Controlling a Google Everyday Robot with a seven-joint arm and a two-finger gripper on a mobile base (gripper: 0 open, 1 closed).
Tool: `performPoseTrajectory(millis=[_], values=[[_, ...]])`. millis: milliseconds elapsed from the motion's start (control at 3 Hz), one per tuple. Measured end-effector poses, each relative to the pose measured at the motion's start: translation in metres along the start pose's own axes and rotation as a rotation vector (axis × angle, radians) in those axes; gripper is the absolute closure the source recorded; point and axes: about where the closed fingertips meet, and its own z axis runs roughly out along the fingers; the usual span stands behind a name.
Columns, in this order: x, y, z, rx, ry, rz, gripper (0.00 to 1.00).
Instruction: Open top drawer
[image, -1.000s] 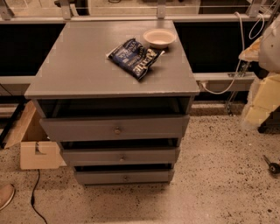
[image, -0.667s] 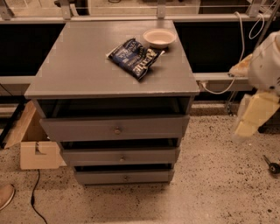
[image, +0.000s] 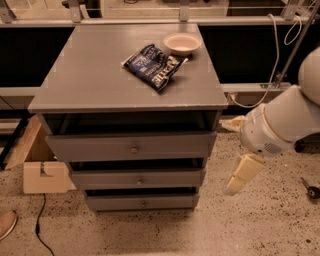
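The top drawer (image: 100, 147) is the widest gray front of the cabinet, just under the gray top, with a small round metal knob (image: 134, 149) at its centre. A dark gap shows above the front. My gripper (image: 229, 156) hangs at the right of the cabinet, at drawer height, off to the side of the drawer's right end and apart from the knob. Its cream fingers (image: 241, 174) stand spread and hold nothing. The white arm (image: 285, 120) comes in from the right.
Two narrower drawer fronts (image: 139, 179) sit below. On the cabinet top (image: 90, 75) lie a blue snack bag (image: 155, 65) and a white bowl (image: 182, 43). A cardboard box (image: 40, 170) stands at the left on the speckled floor. Cables hang at the right.
My arm and gripper have moved left and down, from the right edge of view to beside the cabinet's right side. The drawers and the things on top have not moved.
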Motion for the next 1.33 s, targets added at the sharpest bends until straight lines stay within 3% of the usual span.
performPoseTrajectory(millis=[333,667,1333], values=[[-0.014,-0.007,0.056,-0.027,-0.135,-0.004,0.00],[-0.015,-0.009,0.059,-0.024,-0.132,-0.012,0.00],[-0.020,-0.063,0.132,0.063,-0.102,-0.160,0.00]])
